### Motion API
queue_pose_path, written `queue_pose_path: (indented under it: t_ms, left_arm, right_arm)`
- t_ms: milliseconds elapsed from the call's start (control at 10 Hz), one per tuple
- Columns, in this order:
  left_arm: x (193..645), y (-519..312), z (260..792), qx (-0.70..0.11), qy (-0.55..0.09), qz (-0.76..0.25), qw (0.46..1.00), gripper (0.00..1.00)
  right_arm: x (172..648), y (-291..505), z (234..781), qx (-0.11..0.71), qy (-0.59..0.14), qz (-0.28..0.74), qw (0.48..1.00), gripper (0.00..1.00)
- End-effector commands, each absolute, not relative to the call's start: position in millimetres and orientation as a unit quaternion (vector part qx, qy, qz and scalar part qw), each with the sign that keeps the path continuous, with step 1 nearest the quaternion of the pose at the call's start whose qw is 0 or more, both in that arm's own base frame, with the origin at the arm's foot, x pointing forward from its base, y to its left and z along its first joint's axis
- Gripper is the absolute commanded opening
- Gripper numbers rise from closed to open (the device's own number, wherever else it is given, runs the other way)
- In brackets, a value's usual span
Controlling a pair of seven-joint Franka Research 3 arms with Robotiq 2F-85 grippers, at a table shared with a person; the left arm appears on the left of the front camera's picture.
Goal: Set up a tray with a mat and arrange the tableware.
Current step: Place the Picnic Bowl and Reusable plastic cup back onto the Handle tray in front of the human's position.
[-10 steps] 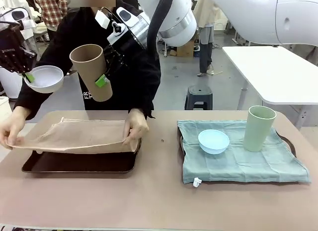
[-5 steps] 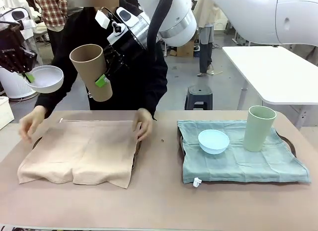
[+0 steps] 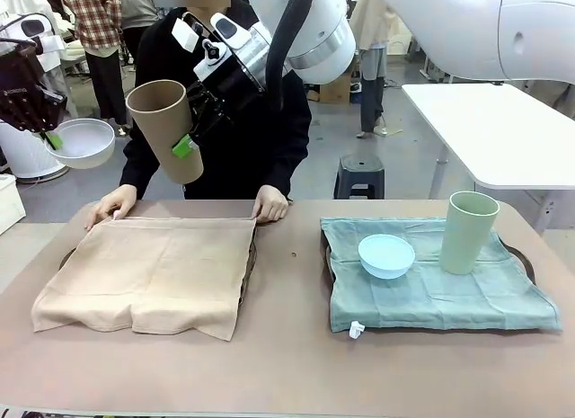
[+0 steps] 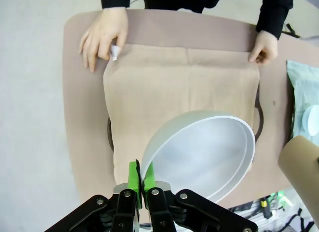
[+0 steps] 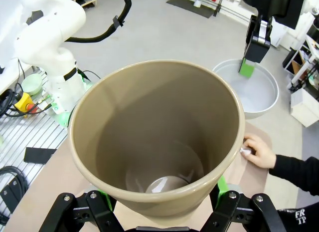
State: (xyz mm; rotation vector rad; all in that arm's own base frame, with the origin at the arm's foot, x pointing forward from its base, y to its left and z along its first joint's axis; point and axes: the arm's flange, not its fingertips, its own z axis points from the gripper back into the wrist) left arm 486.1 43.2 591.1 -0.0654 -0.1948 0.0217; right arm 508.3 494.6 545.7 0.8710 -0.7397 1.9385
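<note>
left end effector (image 3: 49, 137): pinches white bowl (image 3: 83, 142) rim, nearer the mat
right end effector (image 3: 190, 135): clamps tan-brown cup (image 3: 166, 130), probably tilted
mat (image 3: 148, 274): below both

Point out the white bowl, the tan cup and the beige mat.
white bowl (image 3: 83, 141), front view, on its inner surface.
tan cup (image 3: 167, 130), front view, on its outer side wall.
beige mat (image 3: 153, 274), front view, on the middle of the cloth.
</note>
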Motion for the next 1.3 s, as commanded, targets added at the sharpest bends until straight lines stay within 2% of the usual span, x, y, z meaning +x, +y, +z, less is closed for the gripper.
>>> queue_pose_path:
  t_ms: [0, 1200]
  left_arm:
    - [484.8, 45.6, 593.0, -0.026, -0.105, 0.004, 0.994, 0.0]
    - [484.8, 45.6, 593.0, -0.026, -0.105, 0.004, 0.994, 0.0]
  right_arm:
    - [511.6, 497.2, 550.2, 0.353, -0.299, 0.778, 0.424, 0.0]
    - [511.6, 497.2, 550.2, 0.353, -0.299, 0.778, 0.424, 0.0]
